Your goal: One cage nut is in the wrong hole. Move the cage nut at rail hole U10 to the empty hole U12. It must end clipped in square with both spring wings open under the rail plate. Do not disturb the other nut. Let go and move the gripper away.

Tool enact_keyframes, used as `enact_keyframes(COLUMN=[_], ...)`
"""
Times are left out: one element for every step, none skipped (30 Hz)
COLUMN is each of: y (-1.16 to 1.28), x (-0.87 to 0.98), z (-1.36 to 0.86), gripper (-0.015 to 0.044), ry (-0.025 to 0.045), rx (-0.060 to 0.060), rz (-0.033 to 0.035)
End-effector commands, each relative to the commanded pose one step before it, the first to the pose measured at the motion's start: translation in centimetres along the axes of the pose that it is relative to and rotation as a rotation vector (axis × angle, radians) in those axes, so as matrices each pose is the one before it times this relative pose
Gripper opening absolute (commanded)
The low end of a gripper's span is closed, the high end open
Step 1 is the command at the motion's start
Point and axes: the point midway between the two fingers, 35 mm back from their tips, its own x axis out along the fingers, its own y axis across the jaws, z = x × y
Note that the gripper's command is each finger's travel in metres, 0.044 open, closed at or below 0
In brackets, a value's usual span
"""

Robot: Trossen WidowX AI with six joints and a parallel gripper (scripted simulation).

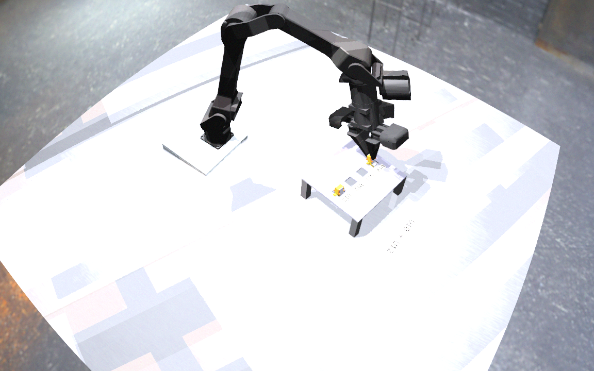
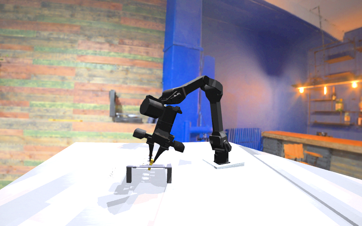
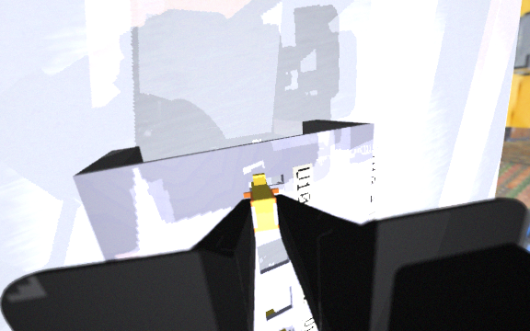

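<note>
Step in hand: apparently unclipping the nut at U10
Fingers (image 1: 372, 157) (image 2: 152, 162): pinching the yellow cage nut (image 1: 369, 160) (image 2: 151, 162) (image 3: 265, 215), tilted at hole U10, its lower end below the rail plate (image 1: 359, 203) (image 2: 159, 166) (image 3: 104, 193)
Next move: likely draw it fully out, then carry it over U11 to U12
Writing: "U10" (image 3: 303, 185) beside the hole; other labels broken up
Brands: none readable

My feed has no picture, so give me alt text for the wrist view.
Black fingers grip a yellow cage nut at the hole beside the U10 label, on a pale rail plate.
</note>
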Motion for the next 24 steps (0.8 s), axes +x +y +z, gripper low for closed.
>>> enact_keyframes(y=[-0.166,0.0,0.0,0.001,0.002,0.003,0.005,0.005,0.001,0.003,0.003,0.004,0.005,0.005,0.006,0.007,0.006,0.001,0.003,0.004,0.005,0.006,0.006,0.006], x=[-0.32,0.0,0.0,-0.001,-0.001,-0.001,-0.002,-0.002,0.0,0.0,0.001,0.001,0.002,0.002,0.002,0.002,0.002,0.0,0.0,0.0,0.0,0.0,0.0,0.0], z=[-0.043,0.0,0.0,0.0,0.0,0.0,0.0,0.0,0.0,0.0,0.001,0.001,0.001,0.001,0.002,0.002,0.001,0.0,0.0,0.0,0.0,0.0,0.0,0.0], gripper=[0.0033,0.0033,0.0033,0.0033,0.0033,0.0033,0.0033,0.0033,0.0033,0.0033,0.0033,0.0033,0.0033,0.0033,0.0033,0.0033,0.0033,0.0033,0.0033,0.0033,0.0033,0.0033,0.0033,0.0033], ry=[-0.00232,0.0,0.0,0.00001,0.00001,0.00002,0.00003,0.00003,0.00001,0.00001,0.00001,0.00002,0.00002,0.00002,0.00002,0.00002,0.00002,0.0,0.0,0.0,0.00001,0.00001,0.00001,0.0], rx=[0.0078,0.0,0.0,0.0,0.0,0.0,0.0,0.0,0.0,0.0,0.0,0.0,0.0,0.0,0.0,0.0,0.0,0.0,0.0,0.0,0.0,0.0,0.0,0.0], rz=[-0.01268,0.0,0.0,-0.00036,-0.00061,-0.00091,-0.00128,-0.00133,-0.00035,-0.00061,-0.00091,-0.00124,-0.00135,-0.00151,-0.00172,-0.00195,-0.00169,-0.00033,-0.00069,-0.00091,-0.00119,-0.00153,-0.00149,-0.00151])
